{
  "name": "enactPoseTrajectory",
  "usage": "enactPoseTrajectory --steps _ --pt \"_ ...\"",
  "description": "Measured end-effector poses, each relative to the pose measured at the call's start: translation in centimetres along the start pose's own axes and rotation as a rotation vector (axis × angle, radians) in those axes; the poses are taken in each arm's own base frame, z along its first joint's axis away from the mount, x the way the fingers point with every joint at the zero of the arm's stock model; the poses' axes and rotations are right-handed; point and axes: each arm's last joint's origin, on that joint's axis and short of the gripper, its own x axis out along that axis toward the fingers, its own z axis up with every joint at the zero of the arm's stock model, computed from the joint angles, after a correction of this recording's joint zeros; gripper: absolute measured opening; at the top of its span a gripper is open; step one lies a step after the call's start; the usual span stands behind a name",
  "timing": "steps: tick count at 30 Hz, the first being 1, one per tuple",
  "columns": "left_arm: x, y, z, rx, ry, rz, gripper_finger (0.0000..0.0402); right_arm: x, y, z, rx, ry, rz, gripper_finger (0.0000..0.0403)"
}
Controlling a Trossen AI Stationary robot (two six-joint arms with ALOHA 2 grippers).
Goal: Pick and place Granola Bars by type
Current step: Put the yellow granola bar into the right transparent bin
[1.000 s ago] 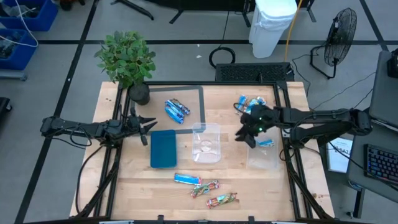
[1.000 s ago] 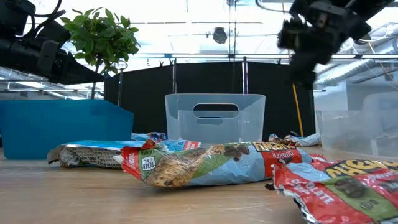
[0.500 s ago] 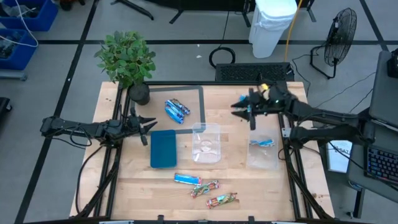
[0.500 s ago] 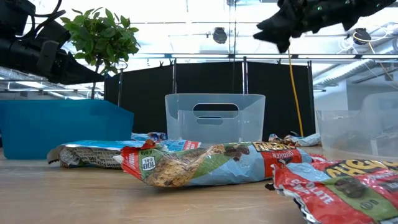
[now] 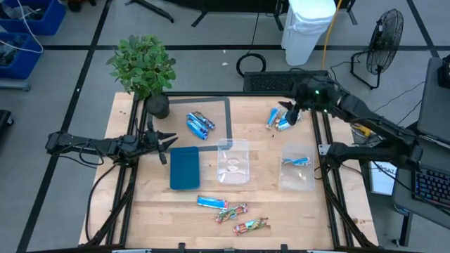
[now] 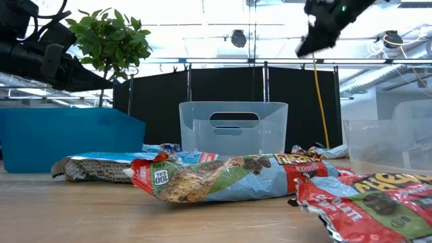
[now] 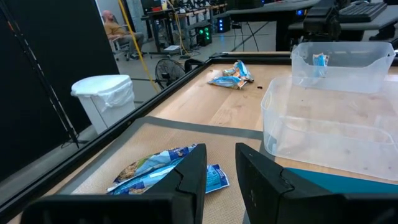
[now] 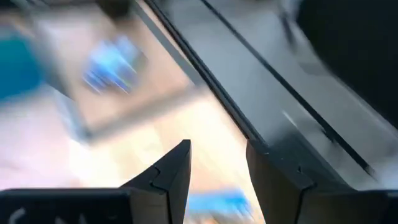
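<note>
Fingers, right arm: the right gripper (image 5: pixel 287 107) hangs over the far right corner of the counter (image 5: pixel 281 204), fingers (image 8: pixel 166 174) apart with nothing between them, so empty-handed as far as anyone can tell.
Nearest bars: a little heap of light blue bars (image 5: pixel 278 118) sits almost right under those fingers, just toward the counter's middle and a touch nearer the front edge.
Long axis: honestly can't call it, the heap is a jumble and the wrappers point different ways.
Which arm is nearer: the right one by a mile. The heap lies well apart from the left arm.
Fingers, left arm: the left gripper (image 5: pixel 163 143) waits at the left edge beside the teal tray (image 5: pixel 185 169), fingers (image 7: pixel 186 180) a narrow gap apart, holding nothing.
Other bars: darker blue ones (image 5: pixel 200 124) on the mat near the plant (image 5: pixel 143 67), one light blue bar (image 5: pixel 211 203) plus red and green ones (image 5: pixel 241 217) at the front edge.
Already sorted: one light blue bar (image 5: pixel 297 161) lies in the right tub (image 5: pixel 297 184); the middle tub (image 5: pixel 233 161) looks empty.
Best guess at next move: drop straight down onto the heap, then carry one bar to the right tub.
</note>
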Motion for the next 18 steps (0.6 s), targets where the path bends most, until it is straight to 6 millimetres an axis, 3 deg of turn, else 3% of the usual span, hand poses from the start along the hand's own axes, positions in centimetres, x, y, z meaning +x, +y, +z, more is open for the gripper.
enactPoseTrajectory --steps 4,8,18 --pt "0.0 0.0 0.0 0.0 0.0 0.0 0.0093 1.9 -0.6 -1.3 -0.03 0.228 -0.11 0.0148" --pt "0.0 0.0 0.0 -0.003 0.0 0.0 0.0093 4.3 -0.9 -2.5 -0.022 0.411 -0.095 0.0146" --pt "0.0 0.0 0.0 -0.007 0.001 0.0 0.0093 10.5 -0.3 -3.4 -0.089 0.526 0.088 0.0144"
